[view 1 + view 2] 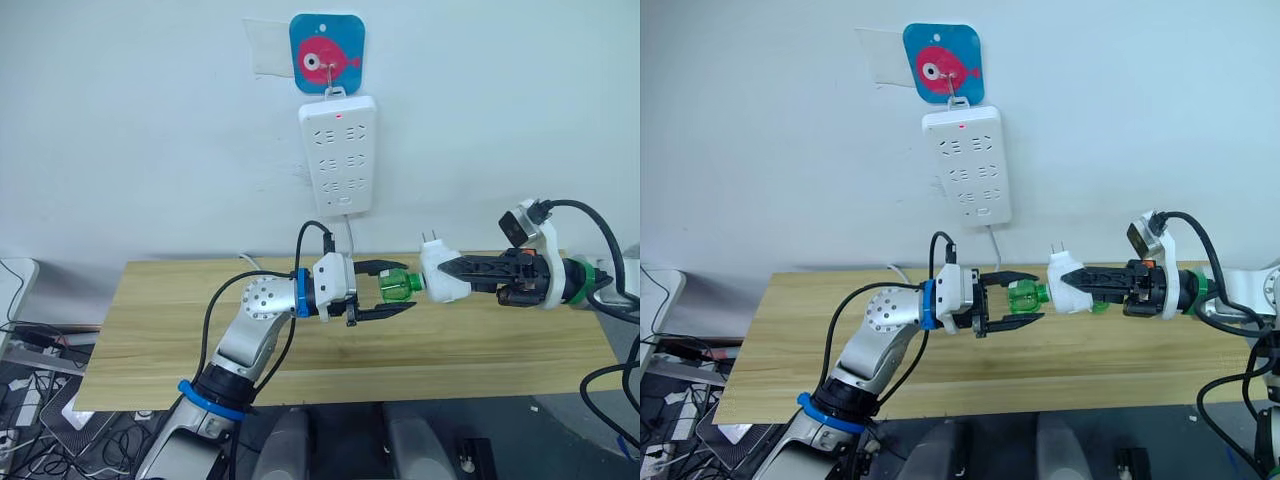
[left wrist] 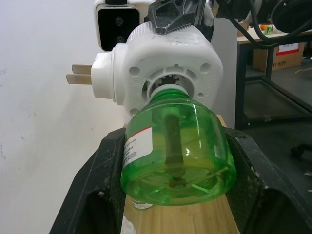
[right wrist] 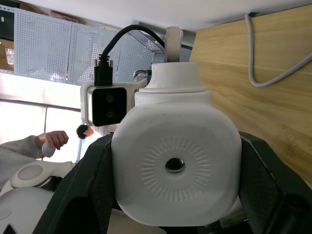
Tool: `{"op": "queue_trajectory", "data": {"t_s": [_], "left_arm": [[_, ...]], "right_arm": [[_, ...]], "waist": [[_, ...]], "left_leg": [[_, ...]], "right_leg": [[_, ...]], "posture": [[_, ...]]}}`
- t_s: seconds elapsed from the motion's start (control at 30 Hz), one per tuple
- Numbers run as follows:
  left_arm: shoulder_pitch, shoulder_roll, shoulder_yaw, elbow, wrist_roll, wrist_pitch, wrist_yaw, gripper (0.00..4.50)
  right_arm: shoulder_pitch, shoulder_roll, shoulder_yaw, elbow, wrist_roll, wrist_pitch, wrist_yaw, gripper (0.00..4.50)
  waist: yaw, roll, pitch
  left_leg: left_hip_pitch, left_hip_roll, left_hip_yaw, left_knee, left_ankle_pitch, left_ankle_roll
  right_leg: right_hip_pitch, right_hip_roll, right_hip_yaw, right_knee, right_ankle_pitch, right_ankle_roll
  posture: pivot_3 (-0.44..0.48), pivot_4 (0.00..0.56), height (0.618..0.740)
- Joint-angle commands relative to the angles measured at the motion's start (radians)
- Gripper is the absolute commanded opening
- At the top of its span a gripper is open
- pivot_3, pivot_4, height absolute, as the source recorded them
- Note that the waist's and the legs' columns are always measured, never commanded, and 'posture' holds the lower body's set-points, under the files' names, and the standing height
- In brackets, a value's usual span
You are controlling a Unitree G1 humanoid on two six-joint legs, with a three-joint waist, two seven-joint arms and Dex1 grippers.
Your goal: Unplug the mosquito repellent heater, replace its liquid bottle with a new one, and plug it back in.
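The mosquito repellent heater [image 1: 441, 274] is a white rounded unit held in the air above the table, its two prongs pointing up. My right gripper [image 1: 462, 272] is shut on it from the right. A clear green liquid bottle [image 1: 399, 287] lies sideways with its neck at the heater's round socket [image 2: 168, 80], slightly tilted against it. My left gripper [image 1: 404, 288] is shut on the bottle, one black finger above and one below. The right wrist view faces the heater's vent hole [image 3: 175, 165].
A white multi-socket power strip [image 1: 338, 155] with a red light hangs on the wall under a blue fish hook [image 1: 327, 53]; its cord drops onto the back of the wooden table [image 1: 150, 320]. A person's hand [image 3: 52, 140] shows far off. Cables lie at the left on the floor.
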Motion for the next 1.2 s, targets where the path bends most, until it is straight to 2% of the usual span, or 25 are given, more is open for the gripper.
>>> {"op": "queue_trajectory", "data": {"t_s": [0.03,0.3,0.53,0.83,0.97,1.0,1.2], "left_arm": [[-0.01,-0.007,0.001,-0.019,-0.005,-0.012,0.002,2.27],[0.008,-0.004,-0.03,-0.043,-0.004,0.005,-0.014,2.27],[-0.003,-0.011,-0.029,-0.023,0.003,0.004,-0.012,2.27],[0.012,-0.022,-0.019,-0.041,-0.02,-0.002,-0.016,2.27],[0.013,-0.024,-0.015,-0.046,-0.03,0.002,-0.021,2.27],[0.012,-0.025,-0.014,-0.046,-0.03,0.005,-0.021,2.27],[0.014,-0.042,0.006,-0.047,-0.058,0.054,0.012,2.27]], "right_arm": [[-0.001,-0.001,-0.009,-0.045,0.038,-0.016,-0.002,2.96],[0.004,0.007,0.025,-0.141,0.089,-0.076,-0.106,2.96],[0.021,-0.006,0.09,-0.236,0.211,-0.159,-0.215,2.96],[0.042,-0.019,0.103,-0.258,0.219,-0.171,-0.162,2.96],[0.039,-0.024,0.107,-0.243,0.219,-0.165,-0.134,4.35],[0.036,-0.029,0.111,-0.242,0.219,-0.164,-0.129,4.46],[0.006,-0.056,0.133,-0.225,0.219,-0.135,-0.052,4.46]], "waist": [[-0.001,0.0,0.0],[-0.002,0.0,0.0],[-0.003,0.0,0.0],[-0.003,0.0,0.0],[-0.003,0.0,0.0],[-0.003,0.0,0.0],[-0.003,0.0,0.0]], "left_leg": [[0.0,0.0,0.0,0.0,0.0,0.0],[0.0,0.0,0.0,0.0,0.0,0.0],[0.0,0.0,0.0,0.0,0.0,0.0],[0.0,0.0,0.0,0.0,0.0,0.0],[0.0,0.0,0.0,0.0,0.0,0.0],[0.0,0.0,0.0,0.0,0.0,0.0],[0.0,0.0,0.0,0.0,0.0,0.0]], "right_leg": [[0.0,0.0,0.0,0.0,0.0,0.0],[0.0,0.0,0.0,0.0,0.0,0.0],[0.0,0.0,0.0,0.0,0.0,0.0],[0.0,0.0,0.0,0.0,0.0,0.0],[0.0,0.0,0.0,-0.001,0.0,0.0],[0.0,0.0,0.0,-0.001,0.0,0.0],[0.0,0.0,0.0,0.0,0.0,0.0]], "posture": [[-0.086,0.244,0.74],[-0.09,0.243,0.74],[-0.092,0.243,0.74],[-0.095,0.244,0.74],[-0.095,0.244,0.74],[-0.095,0.244,0.74],[-0.092,0.245,0.74]]}}
